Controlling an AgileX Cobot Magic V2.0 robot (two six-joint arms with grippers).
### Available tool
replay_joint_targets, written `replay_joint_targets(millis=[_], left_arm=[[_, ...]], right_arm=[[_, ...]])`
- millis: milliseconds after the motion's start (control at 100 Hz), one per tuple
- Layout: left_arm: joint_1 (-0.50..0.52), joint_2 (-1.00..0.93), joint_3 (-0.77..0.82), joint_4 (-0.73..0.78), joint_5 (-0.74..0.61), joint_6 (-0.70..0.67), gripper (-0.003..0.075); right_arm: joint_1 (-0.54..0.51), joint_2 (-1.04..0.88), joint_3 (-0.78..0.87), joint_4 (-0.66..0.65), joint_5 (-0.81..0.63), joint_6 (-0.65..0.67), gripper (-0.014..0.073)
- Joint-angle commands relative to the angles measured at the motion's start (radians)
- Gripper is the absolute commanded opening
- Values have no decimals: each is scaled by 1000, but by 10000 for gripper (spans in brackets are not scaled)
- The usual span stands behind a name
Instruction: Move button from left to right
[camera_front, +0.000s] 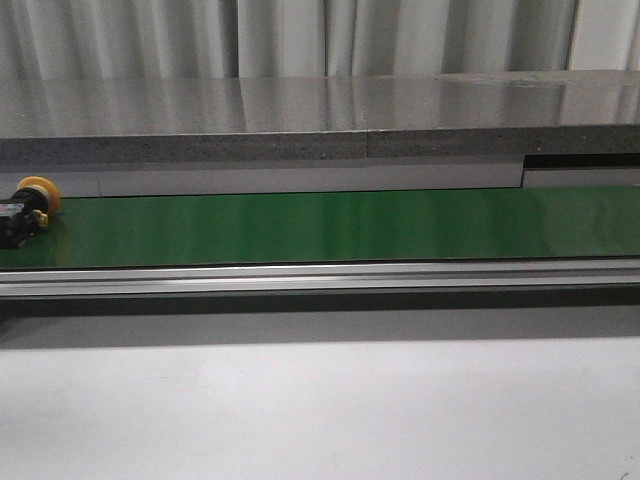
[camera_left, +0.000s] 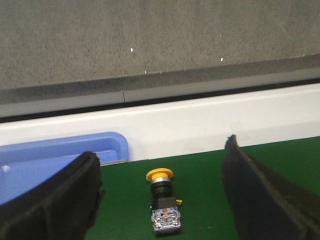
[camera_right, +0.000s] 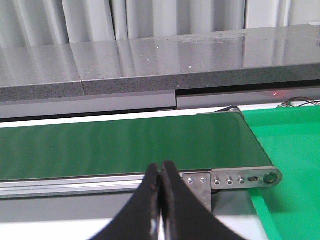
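1 button (camera_left: 162, 202) lies on its side at the left end of the green belt (camera_front: 330, 225), beside 1 blue tray (camera_left: 55, 155). The left gripper (camera_left: 162, 197) gapes open short of it, touching nothing. The right gripper (camera_right: 161, 200), fingers pressed together and empty, hangs in front of the belt's right end.

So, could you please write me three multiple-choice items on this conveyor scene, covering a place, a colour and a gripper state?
1. Where on the green belt does the push-button lie in the front view?
A far left end
B middle
C far right end

2. What colour is its cap?
A red
B yellow-orange
C blue

3. How do the left gripper fingers stand?
A shut on the button
B shut empty
C open, still away from the button

Answers: 1 A, it lies at the left edge. 2 B, cap plainly yellow-orange. 3 C, fingers apart, touching nothing.
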Motion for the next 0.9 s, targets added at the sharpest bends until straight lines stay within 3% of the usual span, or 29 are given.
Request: replay_joint_targets(millis=[0, 480, 890], left_arm=[[-17, -110, 62, -9, -158, 2, 495], [-17, -577, 552, -5, -409, 2, 495], [-17, -633, 626, -5, -409, 2, 484]], right_arm=[[-7, -21, -16, 0, -89, -2, -68], [-7, -21, -16, 0, -89, -2, -68], [-7, -21, -16, 0, -89, -2, -68]])
